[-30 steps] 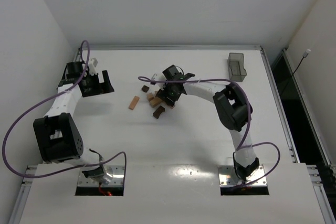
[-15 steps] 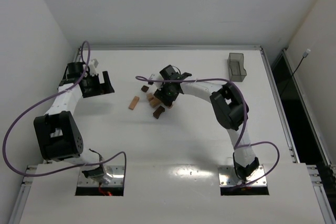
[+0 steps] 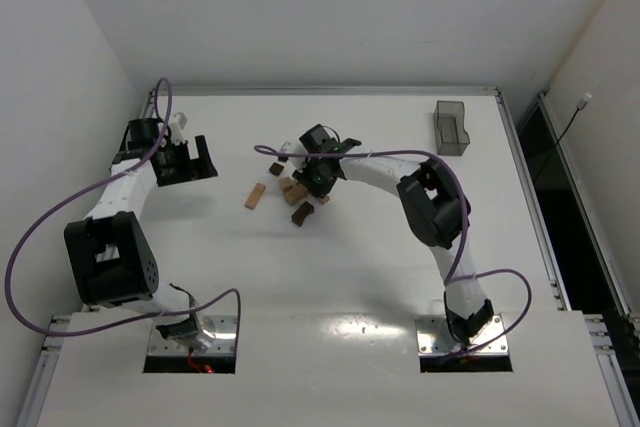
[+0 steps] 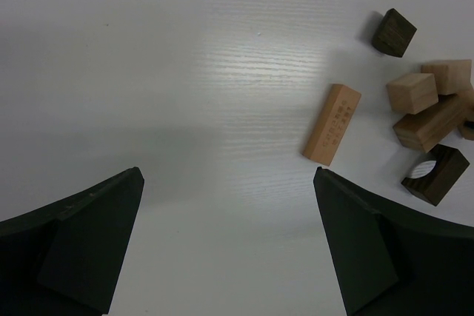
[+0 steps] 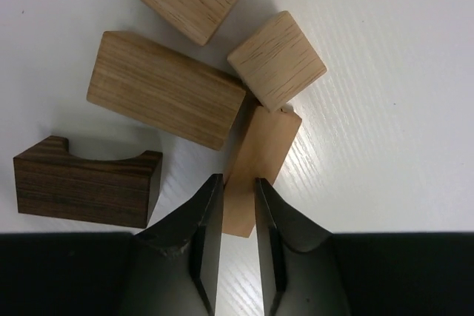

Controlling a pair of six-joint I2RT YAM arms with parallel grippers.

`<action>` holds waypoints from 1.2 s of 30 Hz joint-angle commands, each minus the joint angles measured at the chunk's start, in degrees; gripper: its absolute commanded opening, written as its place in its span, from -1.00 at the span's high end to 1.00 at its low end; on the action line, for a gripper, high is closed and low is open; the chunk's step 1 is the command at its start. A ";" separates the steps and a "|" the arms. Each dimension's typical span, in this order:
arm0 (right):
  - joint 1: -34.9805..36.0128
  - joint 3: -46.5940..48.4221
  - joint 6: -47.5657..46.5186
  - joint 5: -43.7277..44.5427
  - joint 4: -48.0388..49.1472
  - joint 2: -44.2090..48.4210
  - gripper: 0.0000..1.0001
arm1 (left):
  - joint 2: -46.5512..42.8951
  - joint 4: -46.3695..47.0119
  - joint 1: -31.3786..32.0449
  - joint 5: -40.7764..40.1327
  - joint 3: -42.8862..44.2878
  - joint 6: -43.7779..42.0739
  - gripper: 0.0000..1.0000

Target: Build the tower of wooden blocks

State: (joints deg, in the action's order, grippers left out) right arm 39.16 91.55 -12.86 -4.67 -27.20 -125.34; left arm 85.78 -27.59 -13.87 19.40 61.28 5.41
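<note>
Right gripper (image 5: 238,227) clamped on thin tan bar (image 5: 263,146), just beside tan cube (image 5: 276,58) and notched dark block (image 5: 85,183); left gripper (image 4: 229,249) spread apart above white surface (image 4: 185,72).

White table (image 3: 350,277), plain white walls (image 3: 330,7) on three sides, dark gap (image 3: 580,227) at right

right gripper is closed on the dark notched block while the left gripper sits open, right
No. The right wrist view shows the right gripper closed on a thin light tan bar; the dark notched block lies free beside it. The left gripper is open.
</note>
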 commanded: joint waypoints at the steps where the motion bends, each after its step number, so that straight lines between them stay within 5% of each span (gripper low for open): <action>1: 0.39 1.44 1.35 1.66 -0.84 -3.24 0.93 | -0.17 0.88 -0.11 -0.06 1.57 -0.14 -1.00; 22: -3.21 12.95 13.65 13.27 -5.32 -10.98 1.00 | 1.50 0.35 -0.11 -0.06 3.15 -0.66 -1.00; 32: -5.67 14.72 14.80 9.51 -6.46 -8.53 1.00 | 1.50 0.35 -0.11 -0.59 3.15 -0.66 -1.00; 36: -5.14 11.03 14.80 6.96 -5.14 0.43 0.33 | 0.27 0.35 -0.11 0.02 2.63 -0.66 -1.00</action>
State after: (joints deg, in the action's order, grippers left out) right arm 33.80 104.36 1.19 4.40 -30.89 -132.77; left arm 87.26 -27.75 -13.87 18.76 62.41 5.17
